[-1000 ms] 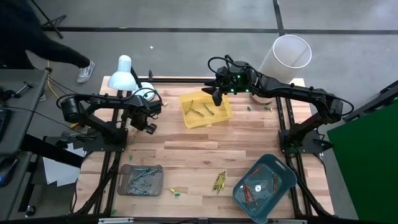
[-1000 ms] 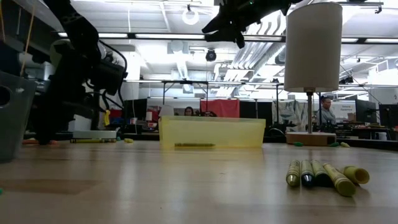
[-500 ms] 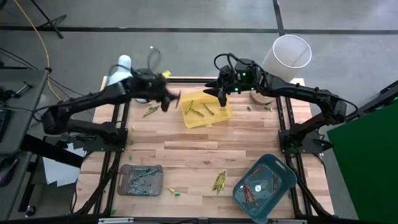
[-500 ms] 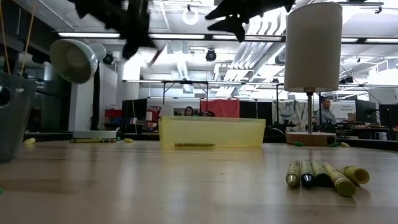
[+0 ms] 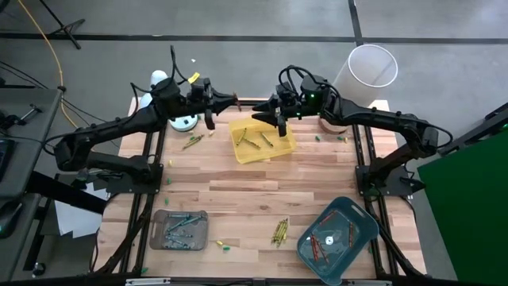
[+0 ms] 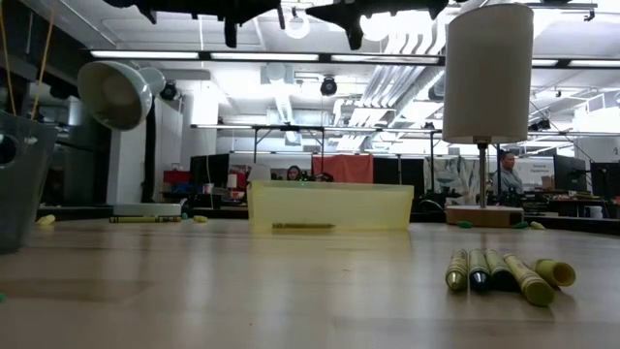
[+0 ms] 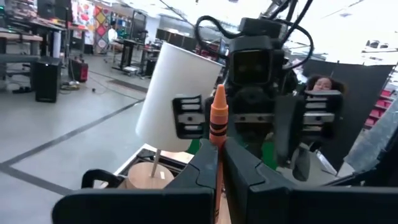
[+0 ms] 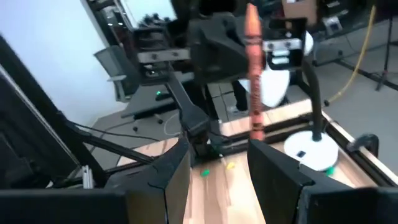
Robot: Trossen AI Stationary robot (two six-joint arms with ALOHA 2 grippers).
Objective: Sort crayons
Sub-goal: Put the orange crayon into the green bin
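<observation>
We are facing both arms above the table's far edge, beside the yellow tray (image 5: 262,140). Left gripper (image 5: 235,101) is pinching an orange crayon (image 7: 217,115); right gripper (image 5: 270,110), jaws apart and empty, should be closing squarely around it.

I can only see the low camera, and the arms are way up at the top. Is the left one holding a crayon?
Observer: Yes. The left wrist view shows the left jaws shut on an orange crayon that sticks out past them.
Operator: Where's the other arm?
Observer: In the high view the right jaws are open and face the left jaws, near the far edge of the yellow tray.
</observation>
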